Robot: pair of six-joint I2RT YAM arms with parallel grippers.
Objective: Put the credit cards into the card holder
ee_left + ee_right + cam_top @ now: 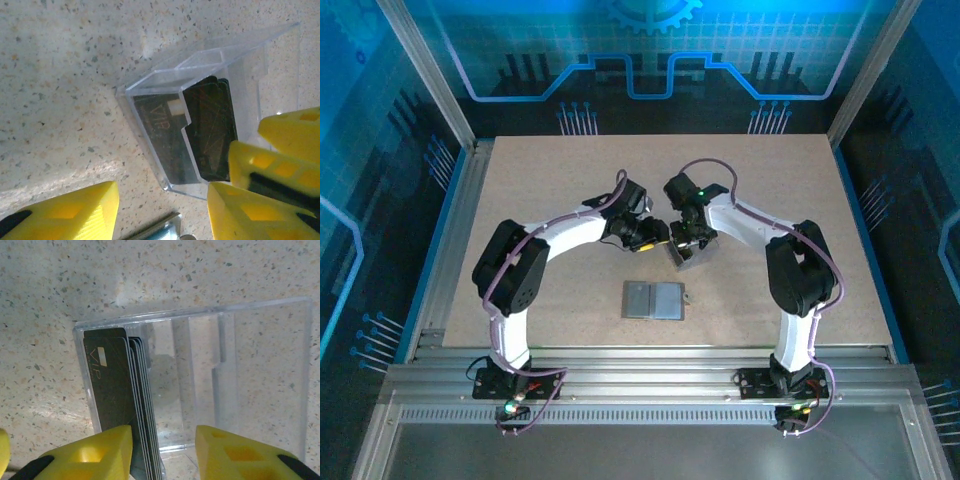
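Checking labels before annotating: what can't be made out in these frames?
- Top view: card holder pockets, too small.
- Left wrist: card holder mostly cut off by bottom edge.
- Right wrist: count of credit cards in clear box; stack edge-on, cut off by bottom edge.

Clear plastic box (260,365) on speckled tabletop (570,180) (approx centre), alu rails (650,365) near edge, blue backdrop (650,50)

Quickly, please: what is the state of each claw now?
Left claw: open, holding nothing.
Right claw: open, holding nothing.
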